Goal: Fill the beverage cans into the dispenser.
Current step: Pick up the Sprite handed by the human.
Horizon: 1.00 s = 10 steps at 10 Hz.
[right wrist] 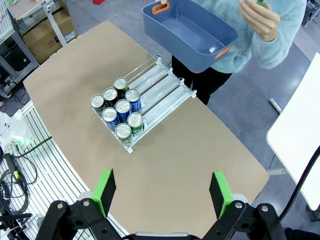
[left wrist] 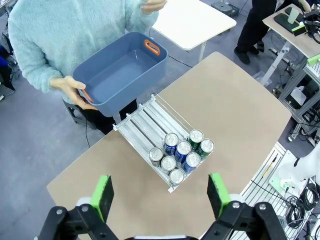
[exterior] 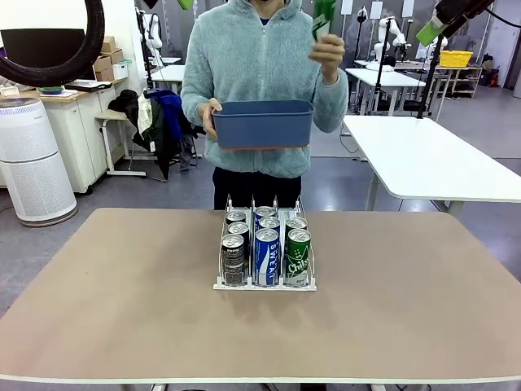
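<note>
While both sets of jaws stand wide apart and hold nothing, the left gripper (left wrist: 159, 196) hangs above the table (left wrist: 235, 105), the dispenser (left wrist: 145, 125) at its 12 o'clock. The right gripper (right wrist: 162, 192) looks down likewise, the rack at its 11 o'clock. Eight beverage cans (exterior: 266, 248) fill the front of the three lanes. Beyond, a person's hand (exterior: 328, 50) lifts a green can (exterior: 323, 18) while the other hand (exterior: 208, 114) holds a blue bin (exterior: 264, 124) at the table's 12 o'clock.
</note>
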### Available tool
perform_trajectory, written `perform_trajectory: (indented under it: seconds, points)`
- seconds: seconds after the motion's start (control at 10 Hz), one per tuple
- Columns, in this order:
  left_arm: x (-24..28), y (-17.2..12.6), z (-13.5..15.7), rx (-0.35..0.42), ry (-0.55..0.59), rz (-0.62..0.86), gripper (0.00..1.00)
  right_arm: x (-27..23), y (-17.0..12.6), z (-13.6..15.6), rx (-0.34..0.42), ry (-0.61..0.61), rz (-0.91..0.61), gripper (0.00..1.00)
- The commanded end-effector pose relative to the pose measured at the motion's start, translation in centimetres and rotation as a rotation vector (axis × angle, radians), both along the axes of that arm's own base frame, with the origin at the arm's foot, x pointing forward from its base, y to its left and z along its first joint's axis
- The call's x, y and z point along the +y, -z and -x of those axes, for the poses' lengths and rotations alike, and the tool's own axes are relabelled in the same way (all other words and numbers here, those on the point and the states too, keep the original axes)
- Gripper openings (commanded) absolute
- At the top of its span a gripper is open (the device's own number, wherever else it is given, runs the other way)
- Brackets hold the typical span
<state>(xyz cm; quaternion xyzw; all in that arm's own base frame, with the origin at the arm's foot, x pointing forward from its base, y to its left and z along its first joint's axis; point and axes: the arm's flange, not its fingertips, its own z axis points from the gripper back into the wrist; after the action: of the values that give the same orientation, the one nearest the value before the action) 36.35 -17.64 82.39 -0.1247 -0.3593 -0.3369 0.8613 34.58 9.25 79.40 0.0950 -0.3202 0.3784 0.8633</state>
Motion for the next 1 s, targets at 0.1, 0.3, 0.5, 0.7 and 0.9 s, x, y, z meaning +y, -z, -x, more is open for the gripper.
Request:
perform_trajectory:
  seconds: [0.1, 0.3, 0.5, 0.7, 0.9]
  points:
    - [0.17, -0.05, 0.03, 0.001, -0.006, 0.004, 1.0, 0.04, 0.0, 0.04, 0.003, 0.005, -0.005, 1.0]
    - [0.17, -0.05, 0.03, 0.001, -0.006, 0.004, 1.0, 0.04, 0.0, 0.04, 0.003, 0.005, -0.005, 1.0]
    - [0.17, -0.05, 0.03, 0.001, -0.006, 0.004, 1.0, 0.04, 0.0, 0.04, 0.003, 0.005, -0.005, 1.0]
    - [0.17, -0.05, 0.03, 0.001, -0.006, 0.004, 1.0, 0.04, 0.0, 0.04, 0.003, 0.005, -0.005, 1.0]
    - [0.17, -0.05, 0.03, 0.001, -0.006, 0.004, 1.0, 0.04, 0.0, 0.04, 0.003, 0.005, -0.005, 1.0]
